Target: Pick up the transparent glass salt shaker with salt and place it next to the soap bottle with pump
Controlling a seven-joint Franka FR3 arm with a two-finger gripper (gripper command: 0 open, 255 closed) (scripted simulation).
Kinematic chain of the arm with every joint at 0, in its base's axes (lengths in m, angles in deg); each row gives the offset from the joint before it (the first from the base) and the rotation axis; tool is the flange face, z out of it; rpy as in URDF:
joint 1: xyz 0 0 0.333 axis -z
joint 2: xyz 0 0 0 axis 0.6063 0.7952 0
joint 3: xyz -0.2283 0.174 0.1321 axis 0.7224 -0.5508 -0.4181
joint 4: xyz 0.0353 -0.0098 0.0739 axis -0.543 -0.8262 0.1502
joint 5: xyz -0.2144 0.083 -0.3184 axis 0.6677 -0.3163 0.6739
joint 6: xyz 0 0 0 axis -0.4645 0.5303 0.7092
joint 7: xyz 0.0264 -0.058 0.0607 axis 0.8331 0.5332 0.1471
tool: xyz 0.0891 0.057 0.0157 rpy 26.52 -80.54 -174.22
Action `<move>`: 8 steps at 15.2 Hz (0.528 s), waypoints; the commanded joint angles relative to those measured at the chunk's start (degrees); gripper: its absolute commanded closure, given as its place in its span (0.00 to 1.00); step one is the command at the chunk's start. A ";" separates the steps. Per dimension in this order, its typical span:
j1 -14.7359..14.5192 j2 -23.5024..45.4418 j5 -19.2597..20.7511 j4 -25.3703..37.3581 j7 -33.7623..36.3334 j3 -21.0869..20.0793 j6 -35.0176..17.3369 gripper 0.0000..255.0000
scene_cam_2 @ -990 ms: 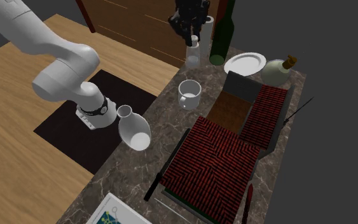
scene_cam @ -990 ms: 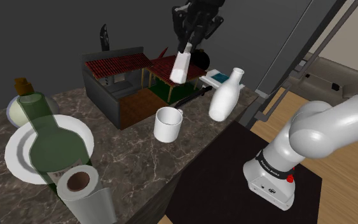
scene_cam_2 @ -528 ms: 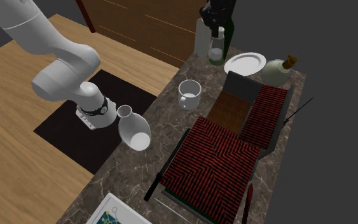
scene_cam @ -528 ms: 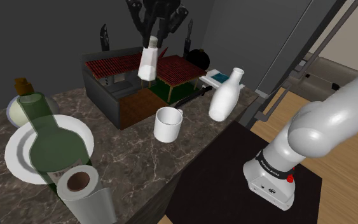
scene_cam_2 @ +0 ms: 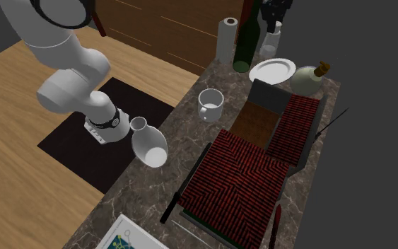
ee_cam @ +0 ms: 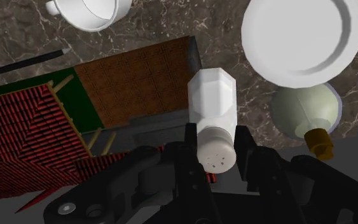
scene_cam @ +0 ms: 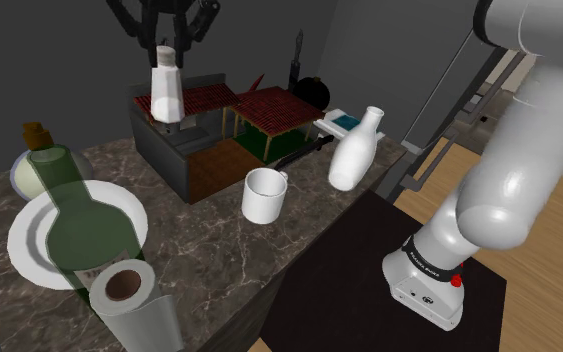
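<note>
No readable word, number or brand anywhere. On the dark ring of the arm's base (scene_cam: 430,266), faint pale lettering beside a red dot, too small to make out; likewise in the second exterior view (scene_cam_2: 105,123). On the flat white card (scene_cam: 347,122) at the edge of the surface (scene_cam: 219,270), a blue and green print, without legible words.

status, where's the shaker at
Gripper shut on salt shaker, held high over the red-roofed model's edge. Plate and green bottle crowd the round brown-topped bottle.
</note>
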 commanded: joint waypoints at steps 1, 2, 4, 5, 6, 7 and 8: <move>-4.53 7.18 5.43 8.08 2.63 -0.12 3.26 1.00; -7.39 10.73 7.84 12.78 3.31 0.40 5.19 1.00; -13.00 17.09 11.85 22.22 3.70 1.73 8.96 1.00; -12.44 16.55 11.39 20.58 3.88 1.81 7.84 1.00; -11.82 16.09 11.08 19.01 4.09 1.71 6.77 1.00; -11.23 15.68 10.82 17.52 4.30 1.60 5.74 1.00; -10.69 15.31 10.58 16.11 4.50 1.51 4.74 1.00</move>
